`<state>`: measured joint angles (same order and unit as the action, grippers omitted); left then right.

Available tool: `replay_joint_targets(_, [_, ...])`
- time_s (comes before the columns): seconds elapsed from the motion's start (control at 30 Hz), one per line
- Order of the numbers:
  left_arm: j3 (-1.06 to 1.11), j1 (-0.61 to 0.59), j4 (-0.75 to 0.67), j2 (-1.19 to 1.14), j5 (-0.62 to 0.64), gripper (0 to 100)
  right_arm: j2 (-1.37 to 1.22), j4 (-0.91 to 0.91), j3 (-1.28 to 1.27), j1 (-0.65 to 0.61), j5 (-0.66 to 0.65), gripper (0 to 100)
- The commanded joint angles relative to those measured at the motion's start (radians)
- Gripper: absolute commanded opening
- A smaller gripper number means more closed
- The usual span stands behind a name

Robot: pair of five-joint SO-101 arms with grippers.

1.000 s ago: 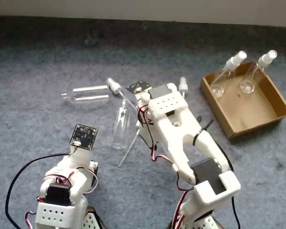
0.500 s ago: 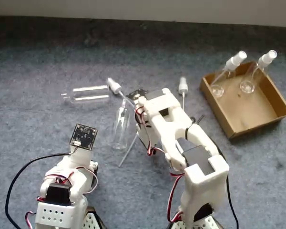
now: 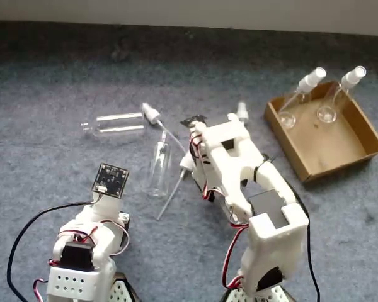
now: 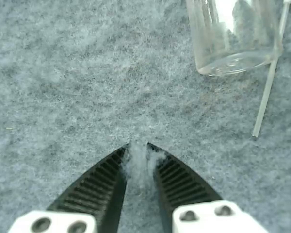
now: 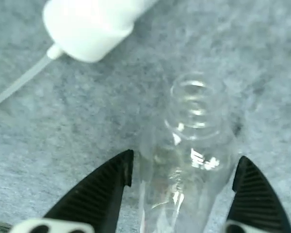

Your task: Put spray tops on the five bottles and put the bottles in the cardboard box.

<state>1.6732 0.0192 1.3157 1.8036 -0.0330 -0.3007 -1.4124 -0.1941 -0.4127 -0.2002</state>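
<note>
Grey felt covers the tabletop (image 3: 50, 82). The cardboard box (image 3: 343, 145) sits toward the right side. Two capped bottles (image 3: 299, 100) lean in it, with their spray heads over the far wall. My right arm lies over the middle of the felt. Its end effector (image 5: 184, 156) is wide apart, one finger on each side of an open bottle (image 5: 186, 167) that lies flat between them. My left end effector (image 4: 138, 145) is low over the felt near another bottle's base, its fingers almost together and holding nothing. Another bare bottle (image 3: 116, 123) lies farther left. A loose spray top (image 5: 92, 26) with its thin tube lies just beside the open bottle's neck.
</note>
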Motion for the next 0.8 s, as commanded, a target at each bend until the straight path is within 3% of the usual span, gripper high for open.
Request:
replay_joint_targets(0.0, [0.022, 0.013, 0.003, 0.007, -0.009, 1, 0.015, -0.010, 0.050, 0.015, 0.002, 25.9])
replay_joint_targets(0.37, [0.022, 0.013, 0.003, 0.007, -0.009, 1, 0.053, -0.114, 0.107, 0.021, 0.003, 21.7])
replay_joint_targets(0.77, [0.022, 0.013, 0.003, 0.007, -0.009, 1, 0.479, -0.231, 0.160, 0.079, 0.003, 21.7])
